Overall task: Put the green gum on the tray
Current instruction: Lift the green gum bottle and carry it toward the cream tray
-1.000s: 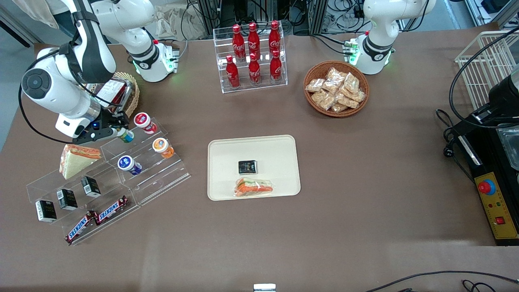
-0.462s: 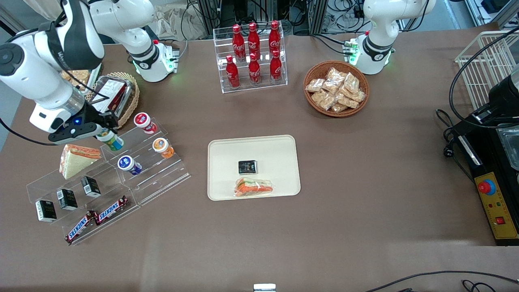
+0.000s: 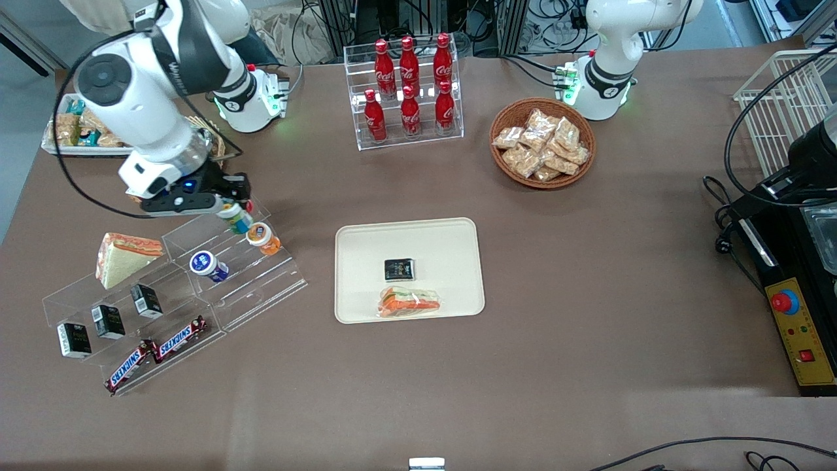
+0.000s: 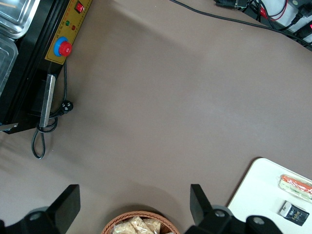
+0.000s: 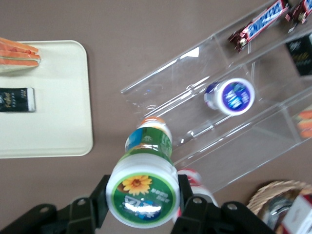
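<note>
Your gripper [image 3: 230, 208] hangs above the clear stepped rack [image 3: 261, 275], its fingers [image 5: 100, 197] clamped on the green gum [image 3: 235, 218]. An orange-lidded bottle [image 3: 263, 237] stands just beside and below the gum. Between the rack and the tray [image 3: 366, 242] lies bare brown desk [image 3: 314, 190] with nothing standing in it. On the tray, a black packet [image 3: 399, 269] and a wrapped sandwich [image 3: 409, 302] fill the middle and the edge nearest the front camera; the rest lies bare.
</note>
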Controlling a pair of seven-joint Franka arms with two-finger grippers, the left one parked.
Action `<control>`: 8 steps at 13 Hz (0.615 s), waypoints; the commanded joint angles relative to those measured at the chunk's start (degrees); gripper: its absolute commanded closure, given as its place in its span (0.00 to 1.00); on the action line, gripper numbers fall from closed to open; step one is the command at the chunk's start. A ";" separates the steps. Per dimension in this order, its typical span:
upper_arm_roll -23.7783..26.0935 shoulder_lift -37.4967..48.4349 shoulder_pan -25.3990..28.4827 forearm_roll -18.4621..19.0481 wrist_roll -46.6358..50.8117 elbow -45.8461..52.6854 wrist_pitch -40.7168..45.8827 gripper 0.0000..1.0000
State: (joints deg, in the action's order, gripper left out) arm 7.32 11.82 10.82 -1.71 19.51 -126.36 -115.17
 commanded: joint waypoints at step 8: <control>2.09 -19.45 6.39 -5.32 17.65 13.68 0.57 0.54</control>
State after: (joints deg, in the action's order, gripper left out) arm 9.52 -2.56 15.24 -5.73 33.94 -117.50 -115.28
